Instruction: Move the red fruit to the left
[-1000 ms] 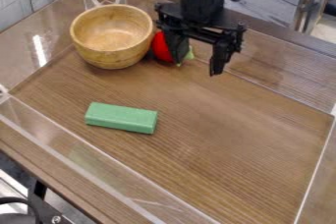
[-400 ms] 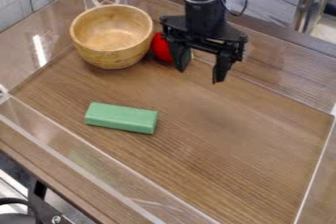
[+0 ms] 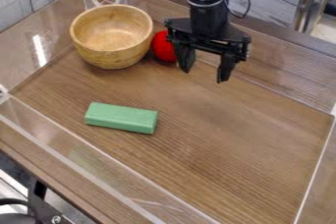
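Tool (image 3: 207, 64) hanging upper centre of the frame, fingers spread apart, gripping nothing, tips close above the surface (image 3: 223, 140). Just left of it, partly hidden behind the left finger, the red fruit (image 3: 163, 45), resting on the wood. Further left, right beside the fruit, a wooden bowl (image 3: 112, 35). Well below, lower left of centre, a flat green block (image 3: 122, 119).

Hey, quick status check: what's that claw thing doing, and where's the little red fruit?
Tool open, empty, hanging beside the fruit. Red fruit on the table, between tool and wooden bowl. Bowl sits close on its left.
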Tool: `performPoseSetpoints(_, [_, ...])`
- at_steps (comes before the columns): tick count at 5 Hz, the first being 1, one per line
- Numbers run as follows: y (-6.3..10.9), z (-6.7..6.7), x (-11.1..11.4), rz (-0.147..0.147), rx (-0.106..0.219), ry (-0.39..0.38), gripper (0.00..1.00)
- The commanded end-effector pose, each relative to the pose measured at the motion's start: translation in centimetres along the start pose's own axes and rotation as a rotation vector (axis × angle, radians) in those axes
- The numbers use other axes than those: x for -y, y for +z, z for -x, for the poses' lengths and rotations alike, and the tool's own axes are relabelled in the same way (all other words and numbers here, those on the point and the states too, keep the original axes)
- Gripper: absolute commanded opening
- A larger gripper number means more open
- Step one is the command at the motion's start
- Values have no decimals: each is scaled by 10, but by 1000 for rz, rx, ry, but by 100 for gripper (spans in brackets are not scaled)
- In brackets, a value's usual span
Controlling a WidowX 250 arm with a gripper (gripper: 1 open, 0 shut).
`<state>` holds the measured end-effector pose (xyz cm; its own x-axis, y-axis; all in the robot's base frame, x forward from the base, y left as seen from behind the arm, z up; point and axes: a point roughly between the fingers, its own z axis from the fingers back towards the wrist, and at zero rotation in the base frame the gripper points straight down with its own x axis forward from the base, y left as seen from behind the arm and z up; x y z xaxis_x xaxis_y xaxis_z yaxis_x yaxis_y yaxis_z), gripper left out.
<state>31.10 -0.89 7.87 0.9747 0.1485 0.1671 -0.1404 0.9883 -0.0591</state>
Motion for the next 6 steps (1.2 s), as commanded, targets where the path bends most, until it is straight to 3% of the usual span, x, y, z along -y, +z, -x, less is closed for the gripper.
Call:
performPoseSetpoints(1, [10, -17, -3, 10, 60, 19, 100])
performPoseSetpoints(6, [1, -32, -21, 9, 80, 77, 100])
